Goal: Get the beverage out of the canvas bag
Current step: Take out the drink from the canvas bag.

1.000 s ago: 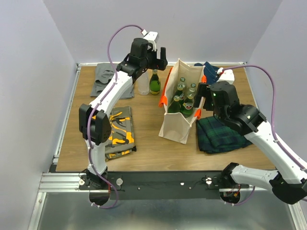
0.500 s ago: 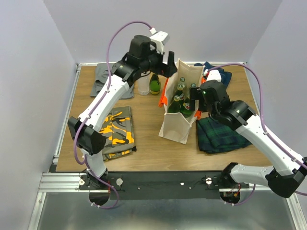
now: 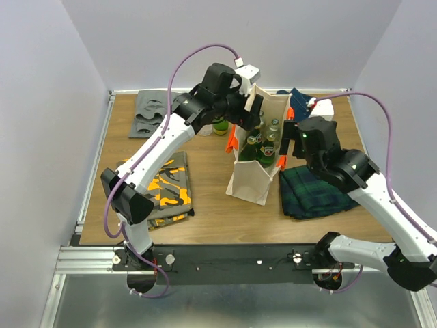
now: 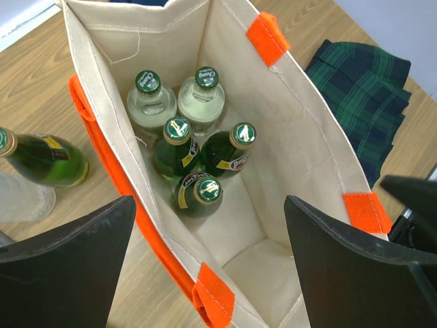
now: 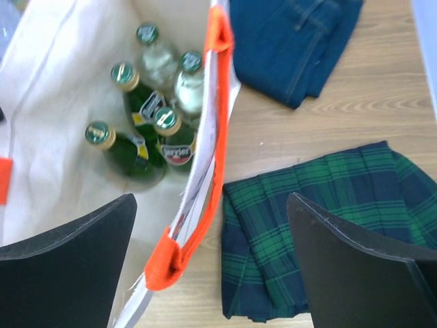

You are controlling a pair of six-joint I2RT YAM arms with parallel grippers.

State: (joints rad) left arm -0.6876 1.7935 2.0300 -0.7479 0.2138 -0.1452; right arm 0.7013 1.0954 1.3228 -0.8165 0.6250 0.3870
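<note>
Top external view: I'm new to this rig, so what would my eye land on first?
The cream canvas bag with orange handles stands at centre, five capped bottles upright inside. The left gripper hangs open above its mouth, and the right gripper is open over its right rim.

One canvas bag [image 4: 273, 123] is counted, with two orange handles [image 4: 113, 167]. Five bottles are counted inside it: three green bottles [image 4: 205, 195] and two clear bottles [image 4: 147, 102]. Two more are counted on the worktop [image 3: 205, 212] outside the bag: one loose green bottle [image 4: 48, 160] and one loose clear bottle [image 4: 24, 201], which is only partly shown. Four folded garments are counted: one grey garment [image 3: 147, 113], one orange-patterned garment [image 3: 167, 188], one green plaid garment [image 3: 314, 191] and one blue denim garment [image 5: 300, 41].
</note>
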